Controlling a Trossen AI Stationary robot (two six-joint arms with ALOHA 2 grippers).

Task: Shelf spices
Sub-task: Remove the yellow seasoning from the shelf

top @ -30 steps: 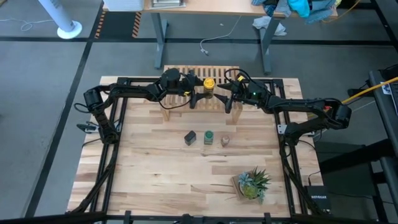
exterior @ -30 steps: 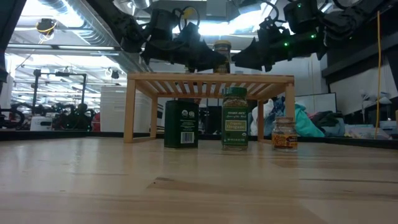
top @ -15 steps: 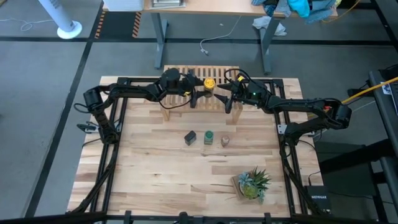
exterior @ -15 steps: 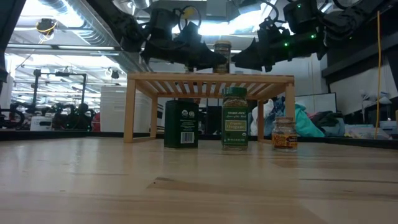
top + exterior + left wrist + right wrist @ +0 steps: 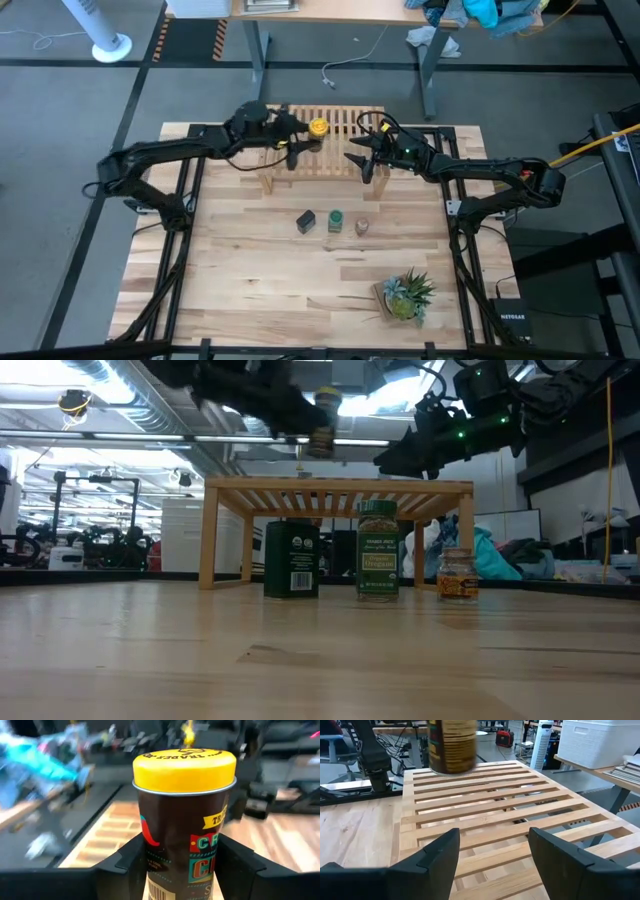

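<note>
1. Butcher-block tabletop (image 5: 250, 290) fills the high view, with the shelf (image 5: 340, 162) at its far edge. The left gripper (image 5: 303, 141) sits over the shelf's left half, clamped on the yellow-lidded jar (image 5: 318, 127). The right gripper (image 5: 358, 160) waits over the shelf's right half, beside the jar and apart from it. The black tin (image 5: 306, 221), green-lidded jar (image 5: 335, 220) and tiny grey-topped jar (image 5: 362, 227) stand in a row on the table in front of the shelf, and a potted plant (image 5: 405, 296) sits nearer the front.

2. Low view: the yellow-lidded jar (image 5: 323, 423) hangs clear above the slatted top, roughly upright, with air under its base. The coming set-down (as I judge it) turns on that gap: off the shelf and down onto the table. The right gripper (image 5: 400, 460) hovers just above the shelf's (image 5: 340, 487) right end.

3. Left wrist view: the two dark fingers (image 5: 235, 865) press either side of the jar's (image 5: 186, 815) body, below the lid, long axis vertical.

4. Right wrist view: that arm's fingers (image 5: 440, 855) stand spread and hold nothing, with bare slats (image 5: 510, 815) between them; the jar (image 5: 451, 745) floats beyond.
</note>
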